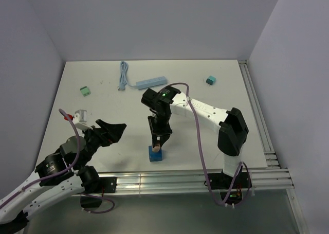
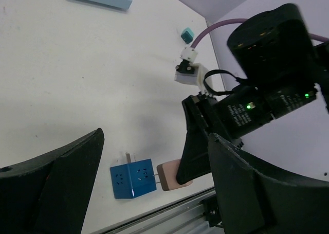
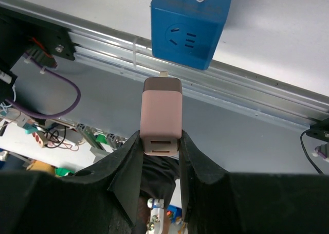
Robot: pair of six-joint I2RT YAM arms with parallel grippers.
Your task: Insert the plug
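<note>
Two likely failures from here. First: prongs [image 3: 163,73] missing the slots [image 3: 190,39] and shoving the blue cube socket [image 3: 189,25] across the bench [image 1: 103,90]. Cause: nothing pinning the cube down, with the left end effector [image 1: 114,132] hanging wide open, well apart to the left. Near edge and metal rail [image 1: 180,180] just beside the cube, so little room for sliding. Second: pink plug [image 3: 161,115] pivoting or slipping back under pressure, pinched only at its rear end by the right end effector [image 3: 160,141], clamped narrow around it.

Plug: small dusty-pink block with rounded corners, probably smooth plastic, slim openings on the rear face, short metal prongs in front. Aimed at a slotted face of the cube, very close; actual contact impossible to tell.
</note>
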